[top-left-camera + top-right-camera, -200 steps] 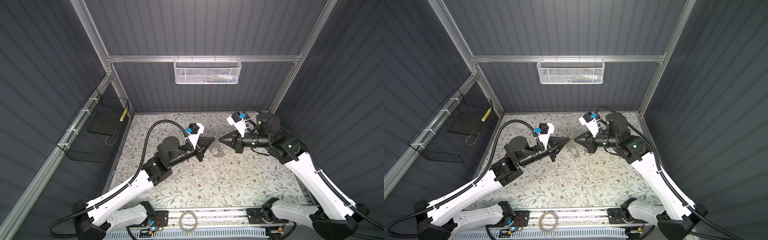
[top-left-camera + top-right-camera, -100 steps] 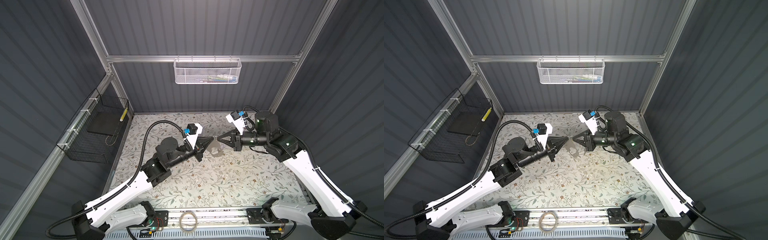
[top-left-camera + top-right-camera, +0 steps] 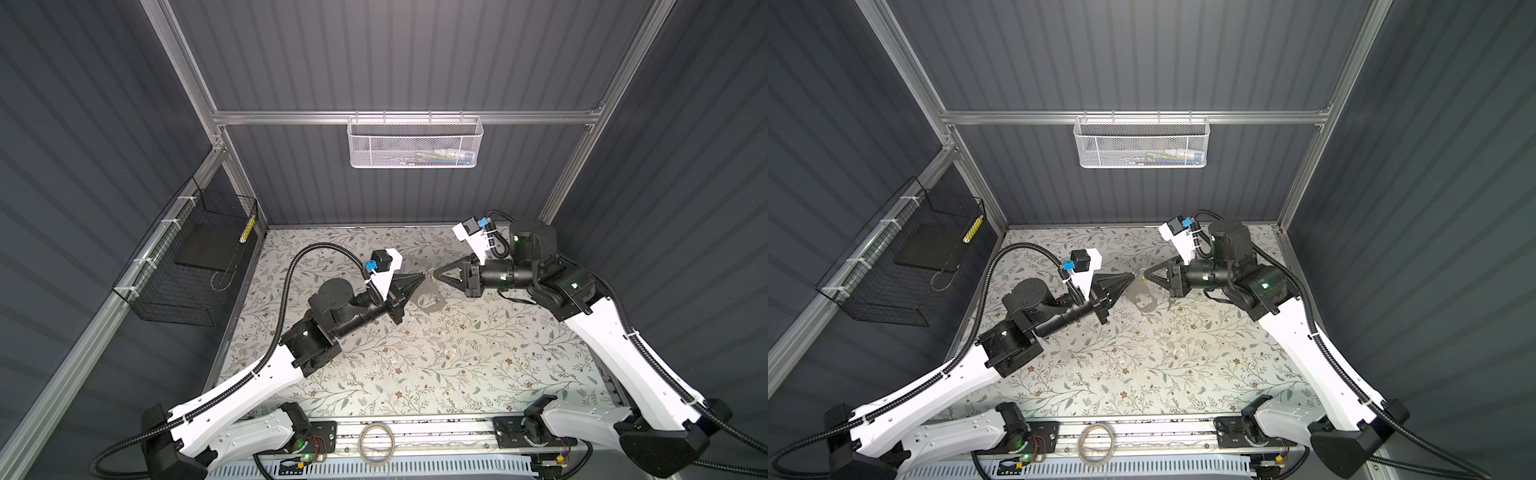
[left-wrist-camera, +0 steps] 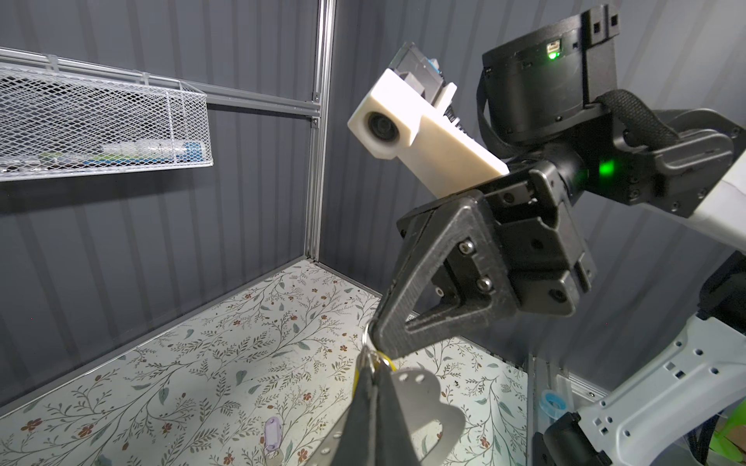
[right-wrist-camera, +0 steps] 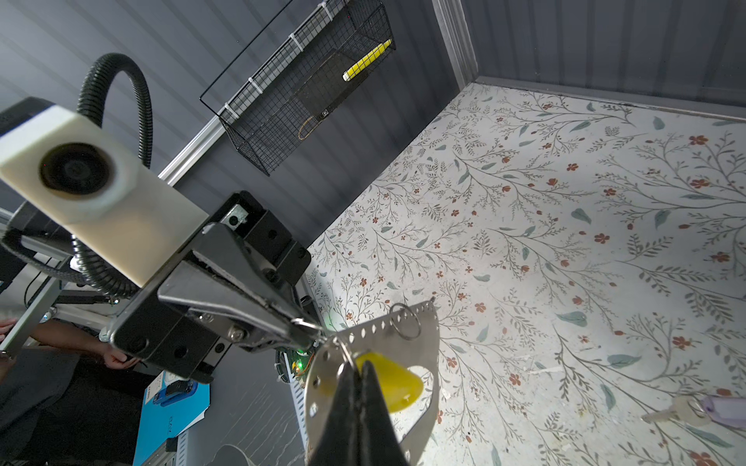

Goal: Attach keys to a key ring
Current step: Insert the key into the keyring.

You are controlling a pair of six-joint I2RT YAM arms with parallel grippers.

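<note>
So both pincers meet tip to tip up in the air over the floral-patterned bench (image 3: 415,365). The left pincer (image 3: 424,274) is clamped shut on the rim of the flat grey metal key ring (image 4: 424,403), the one with a big oval opening and little holes along its edge, and it hangs down from those tips. The right pincer (image 3: 432,274) is closed tight too, looks like it's pinching the metal key with the bright yellow plastic head (image 5: 393,385), pressed right up against the key ring. The other metal key with the pale lilac head (image 5: 700,409) lies flat on the bench, down below the right pincer and well apart from it.
</note>
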